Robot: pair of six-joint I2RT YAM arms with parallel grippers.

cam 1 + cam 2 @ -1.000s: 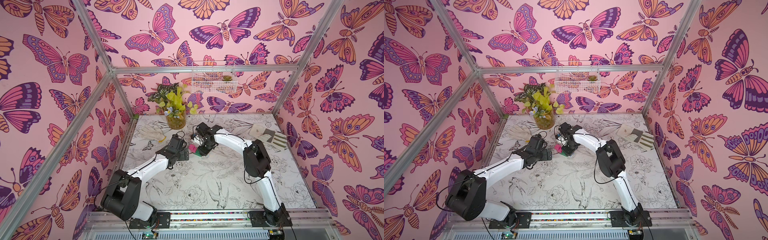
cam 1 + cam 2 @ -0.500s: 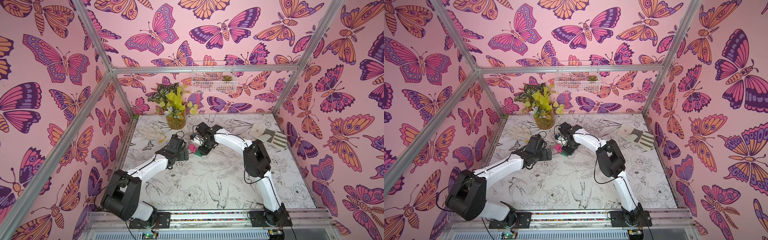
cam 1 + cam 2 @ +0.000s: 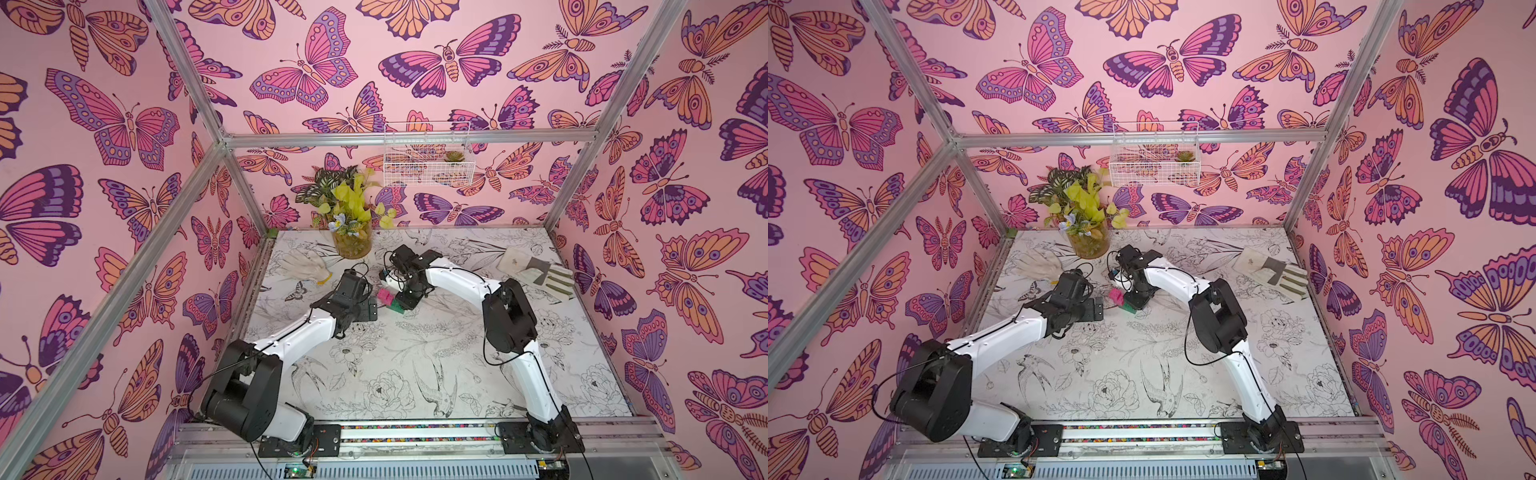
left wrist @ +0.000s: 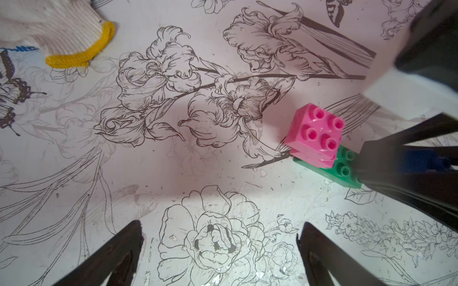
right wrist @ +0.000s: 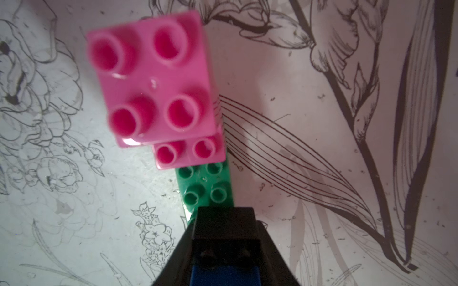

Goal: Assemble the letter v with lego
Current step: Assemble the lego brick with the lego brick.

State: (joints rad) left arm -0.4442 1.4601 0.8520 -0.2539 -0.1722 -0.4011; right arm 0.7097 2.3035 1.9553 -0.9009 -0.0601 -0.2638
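Blue brick [image 5: 224,276] clamped between right fingers [image 5: 275,267] shows only in wrist views; left fingers [image 4: 111,257] stand apart

1. A flat tabletop [image 3: 415,361] covered in white sheeting printed with black line drawings of flowers, leaves and birds fills the floor of the enclosure in both top views.
2. A white knitted cotton glove with a yellow cuff [image 3: 305,262] lies flat near the far left corner.
3. A round clear glass vase of yellow-green and striped dark leaves [image 3: 352,243] stands upright just beside that glove, at the back edge.
4. A pale cream work glove with a grey palm and olive fingers [image 3: 536,270] lies flat toward the far right side, well apart from the vase.
5. A long green studded plastic brick [image 3: 397,308] rests flat on the sheeting between the two gloves, studs up.
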